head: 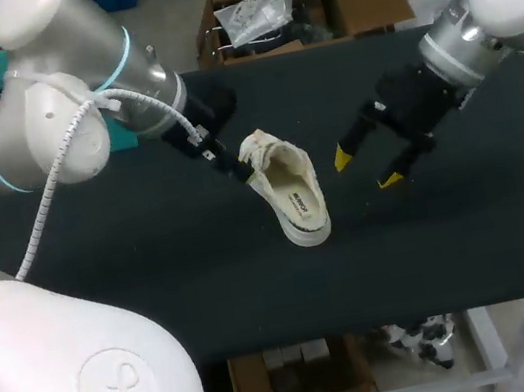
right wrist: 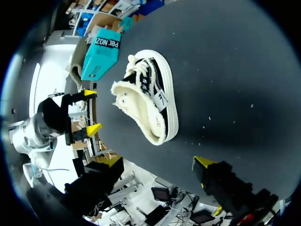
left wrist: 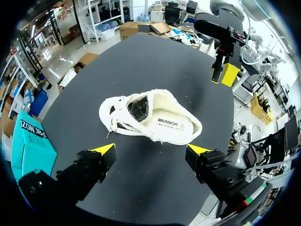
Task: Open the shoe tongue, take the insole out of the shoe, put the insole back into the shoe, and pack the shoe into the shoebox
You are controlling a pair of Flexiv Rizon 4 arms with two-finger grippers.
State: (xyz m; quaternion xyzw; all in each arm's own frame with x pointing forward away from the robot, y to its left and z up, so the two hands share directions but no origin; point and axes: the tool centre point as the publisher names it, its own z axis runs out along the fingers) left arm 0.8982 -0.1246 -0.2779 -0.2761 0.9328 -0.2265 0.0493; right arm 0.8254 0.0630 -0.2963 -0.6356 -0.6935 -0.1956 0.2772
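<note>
A black-and-white sneaker with cream fleece lining lies on the dark table, sole down. In the left wrist view its opening faces my left gripper, and the printed insole shows inside the sneaker. That gripper stands open just short of the shoe, touching nothing. My left gripper is at the shoe's far-left end in the head view. My right gripper hangs open to the shoe's right, well apart from it. From the right wrist, the sneaker lies ahead of my right gripper. The teal shoebox is beyond the shoe.
The teal shoebox sits at the table's far edge, toward the left, beside my left arm. Bare dark tabletop surrounds the shoe on the near and right sides.
</note>
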